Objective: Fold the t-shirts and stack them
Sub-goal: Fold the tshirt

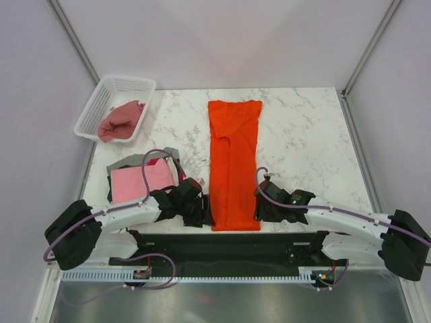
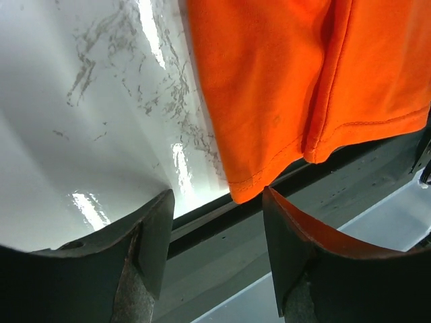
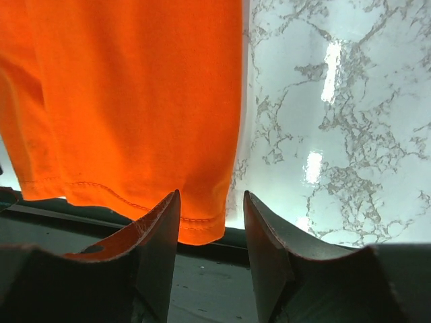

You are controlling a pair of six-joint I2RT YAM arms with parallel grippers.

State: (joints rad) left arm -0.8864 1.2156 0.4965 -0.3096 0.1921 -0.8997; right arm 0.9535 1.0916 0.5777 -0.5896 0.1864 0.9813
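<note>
The left tool (image 2: 219, 202) and right tool (image 3: 212, 202) gape open at the near corners of the bright orange folded cloth t-shirt (image 1: 232, 161) on the marbled desk (image 1: 303, 128).

orange t-shirt (image 1: 234, 165), grey-veined white marble table (image 1: 303, 134)

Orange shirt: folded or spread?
Partly folded: the orange shirt lies as a narrow strip, sides turned in, not folded end to end.

No legible text — no labels, numbers.
</note>
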